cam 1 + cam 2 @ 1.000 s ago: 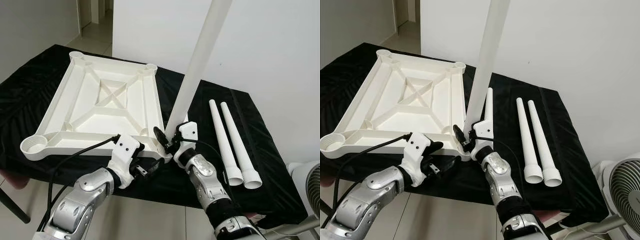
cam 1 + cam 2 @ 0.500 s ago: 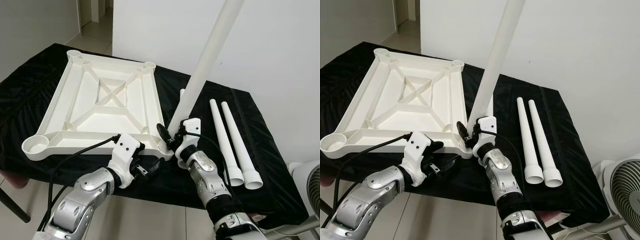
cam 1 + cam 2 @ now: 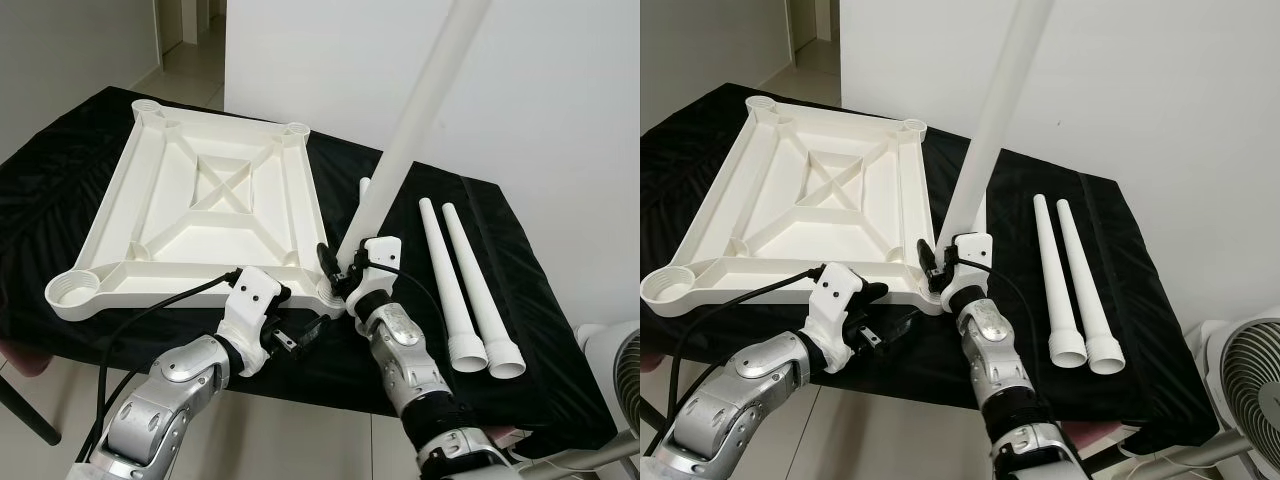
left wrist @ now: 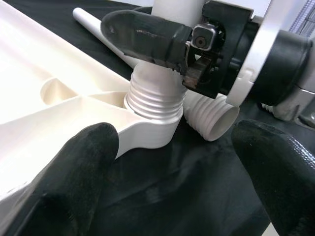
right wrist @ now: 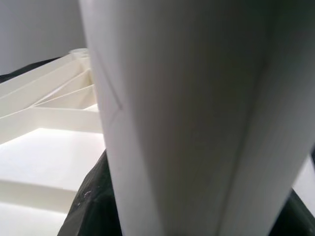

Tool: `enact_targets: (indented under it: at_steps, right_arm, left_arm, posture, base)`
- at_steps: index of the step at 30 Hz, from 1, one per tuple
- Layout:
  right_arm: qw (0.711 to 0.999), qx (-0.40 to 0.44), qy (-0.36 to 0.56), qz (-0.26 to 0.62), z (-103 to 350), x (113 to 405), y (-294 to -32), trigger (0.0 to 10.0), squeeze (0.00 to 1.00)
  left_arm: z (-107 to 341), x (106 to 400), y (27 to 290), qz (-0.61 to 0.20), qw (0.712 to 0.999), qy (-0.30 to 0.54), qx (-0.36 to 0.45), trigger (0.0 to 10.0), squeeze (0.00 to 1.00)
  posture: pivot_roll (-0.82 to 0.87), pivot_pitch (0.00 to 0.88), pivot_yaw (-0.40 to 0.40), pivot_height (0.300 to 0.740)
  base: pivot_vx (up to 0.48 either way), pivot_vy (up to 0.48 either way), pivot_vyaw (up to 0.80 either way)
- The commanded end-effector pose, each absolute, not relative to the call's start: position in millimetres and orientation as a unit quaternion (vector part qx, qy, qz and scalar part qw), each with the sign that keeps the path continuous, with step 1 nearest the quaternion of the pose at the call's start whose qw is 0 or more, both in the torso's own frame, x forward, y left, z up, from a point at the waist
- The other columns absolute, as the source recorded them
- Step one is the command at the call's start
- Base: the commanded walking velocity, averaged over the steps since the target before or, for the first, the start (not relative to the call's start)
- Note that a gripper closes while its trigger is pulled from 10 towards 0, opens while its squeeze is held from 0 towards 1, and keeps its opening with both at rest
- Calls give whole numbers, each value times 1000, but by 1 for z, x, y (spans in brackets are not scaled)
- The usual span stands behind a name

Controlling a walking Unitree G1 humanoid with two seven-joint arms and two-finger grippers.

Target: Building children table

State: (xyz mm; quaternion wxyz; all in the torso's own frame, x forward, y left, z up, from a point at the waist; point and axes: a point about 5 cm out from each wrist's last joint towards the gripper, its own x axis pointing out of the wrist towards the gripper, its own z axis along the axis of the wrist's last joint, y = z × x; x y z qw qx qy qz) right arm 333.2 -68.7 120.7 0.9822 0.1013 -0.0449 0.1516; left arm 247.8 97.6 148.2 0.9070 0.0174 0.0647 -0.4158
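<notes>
White leg (image 3: 420, 110) gripped by right pincer (image 3: 345, 272) at tabletop (image 3: 200, 215) corner socket, left pincer (image 3: 300, 335) open.

Bright, even daylight; right wrist close-up blurred

I see a desk draped in black cloth (image 3: 520, 330) against a white wall (image 3: 560, 90), pale tiled floor (image 3: 190, 75) behind, fan (image 3: 1240, 385) right.

Seeing no words, numbers or signs anywhere. Nothing to read on the white table top (image 3: 205, 215), the white legs (image 3: 470, 290) or the black cloth (image 3: 540, 330).
</notes>
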Motion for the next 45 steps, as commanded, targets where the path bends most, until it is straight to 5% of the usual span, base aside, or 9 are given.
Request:
enact_targets:
  at_steps: [1,8,15,16,29,30,31,44,45]
  right_arm:
    - [990,110,32,78,91,329,-80,10000,0]
    - [989,110,18,94,99,322,-54,10000,0]
    - [992,91,-8,92,104,324,-59,10000,0]
    - [991,93,-11,90,105,325,-61,10000,1000]
    - [985,82,-49,142,120,329,-81,10000,1000]
    - [985,69,-55,150,123,331,-85,10000,369]
    - [983,51,-58,168,124,332,-90,10000,0]
    - [946,-25,-47,321,129,341,-116,10000,0]
    - [942,-28,-41,332,129,342,-117,9176,0]
  left_arm:
    - [150,247,92,-430,900,63,18,10000,0]
    - [151,248,90,-430,901,59,17,10000,0]
    - [152,247,88,-431,901,56,12,10000,0]
    - [151,247,86,-433,899,56,11,10000,0]
    - [153,245,78,-449,892,50,9,10000,0]
    - [153,245,77,-450,892,50,9,10000,0]
    - [153,244,76,-452,891,51,9,10000,0]
    - [154,243,66,-464,884,47,12,10000,0]
    - [154,243,66,-465,884,46,12,10000,0]
  posture:
    - [86,25,-158,740]
    - [85,24,-162,740]
    - [86,27,-165,740]
    - [86,27,-165,740]
    - [73,21,-167,740]
    - [69,19,-166,740]
    - [68,15,-167,740]
    - [67,4,-171,740]
    - [68,0,-171,740]
  base:
    - [0,0,0]
    - [0,0,0]
    - [0,0,0]
    - [0,0,0]
    - [0,0,0]
    - [0,0,0]
    - [0,0,0]
    - [0,0,0]
    - [0,0,0]
